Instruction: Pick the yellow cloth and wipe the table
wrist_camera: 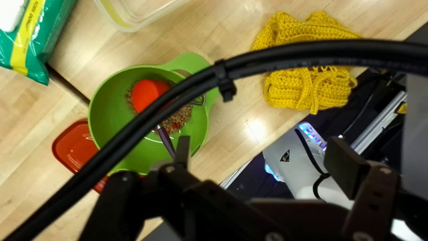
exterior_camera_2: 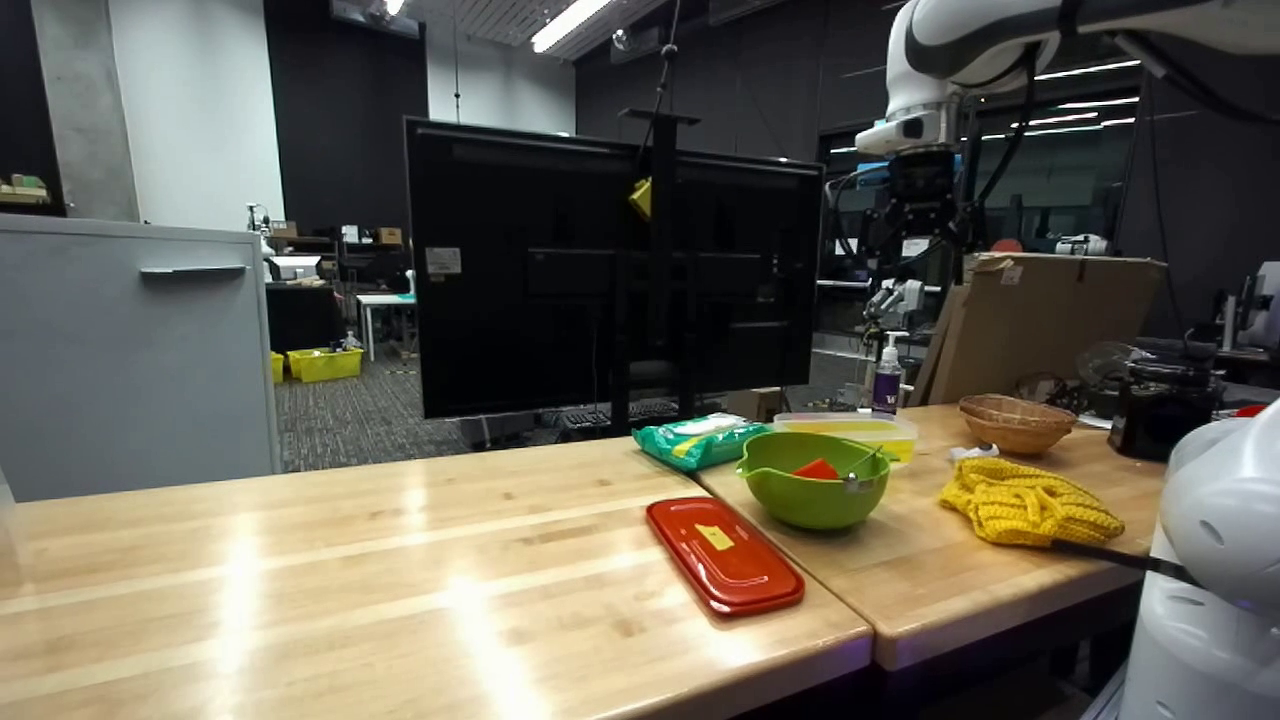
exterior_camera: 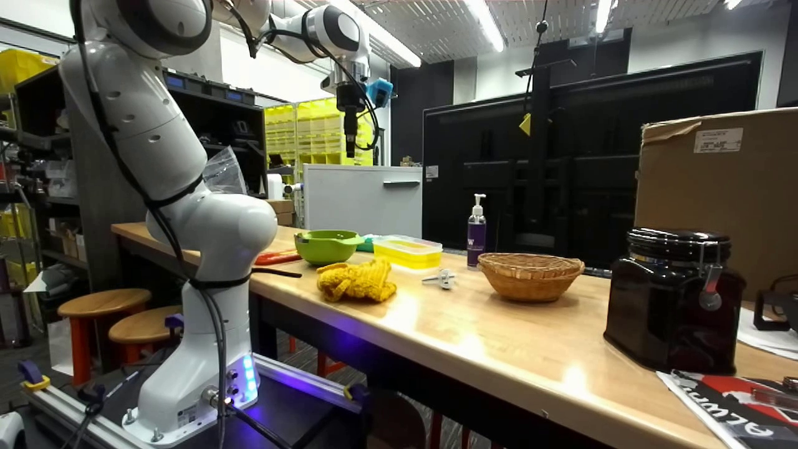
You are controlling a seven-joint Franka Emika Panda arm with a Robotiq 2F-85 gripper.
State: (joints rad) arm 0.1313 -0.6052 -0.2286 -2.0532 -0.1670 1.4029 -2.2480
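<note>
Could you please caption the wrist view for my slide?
Wrist view: open, empty gripper; yellow cloth and green bowl lie apart on the wooden table.

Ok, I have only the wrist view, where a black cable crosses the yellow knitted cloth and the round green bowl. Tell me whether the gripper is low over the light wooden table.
Observer: No. In both exterior views the gripper hangs well above the table.
Operator: Now check the flat red lid-like piece; in my picture the bowl partly covers it.
Observer: It lies beside the bowl, not under its base: an exterior view shows bare wood between them.
Operator: Last, name one thing my picture leaves out on the same table as the cloth.
Observer: A brown woven wicker basket, seen in both exterior views.
</note>
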